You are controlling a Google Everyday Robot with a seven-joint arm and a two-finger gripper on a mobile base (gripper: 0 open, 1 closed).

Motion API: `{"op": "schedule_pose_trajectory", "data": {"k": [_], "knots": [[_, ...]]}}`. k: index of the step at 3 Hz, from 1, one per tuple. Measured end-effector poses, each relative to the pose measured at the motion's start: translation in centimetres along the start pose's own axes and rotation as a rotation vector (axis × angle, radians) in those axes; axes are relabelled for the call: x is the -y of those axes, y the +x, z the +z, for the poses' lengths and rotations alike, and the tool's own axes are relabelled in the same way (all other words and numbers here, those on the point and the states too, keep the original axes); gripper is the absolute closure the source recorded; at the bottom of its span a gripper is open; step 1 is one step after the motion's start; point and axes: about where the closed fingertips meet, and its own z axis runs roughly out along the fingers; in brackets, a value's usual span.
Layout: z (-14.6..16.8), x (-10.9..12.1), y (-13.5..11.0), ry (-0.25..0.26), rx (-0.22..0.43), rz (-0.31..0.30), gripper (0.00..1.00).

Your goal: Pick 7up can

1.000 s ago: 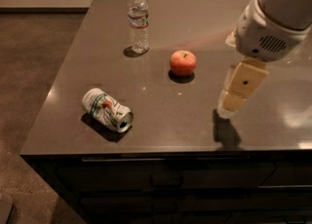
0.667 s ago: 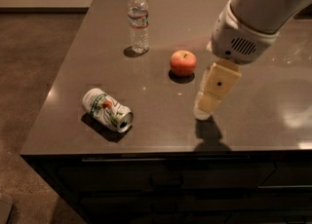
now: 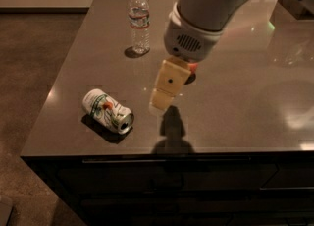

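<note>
A dark table [image 3: 235, 117] is seen, over which the grey arm [image 3: 211, 9] is reached from the upper right. The cream gripper [image 3: 158, 104] is held above the tabletop, just right of the 7up can [image 3: 108, 111] and apart from it; whether it is open or closed cannot be told. A water bottle [image 3: 139, 21] is stood upright at the back. The can is laid on its side near the front left.
</note>
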Motion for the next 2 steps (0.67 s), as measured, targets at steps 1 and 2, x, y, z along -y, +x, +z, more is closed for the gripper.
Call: {"op": "schedule_pose_trajectory", "data": {"k": [1,2], "knots": [[3.2,-0.3,-2.3,0.022,-0.046,0.01,0.0],[6.3,-0.4,-3.9,0.042,-0.098,0.02,0.0]]}}
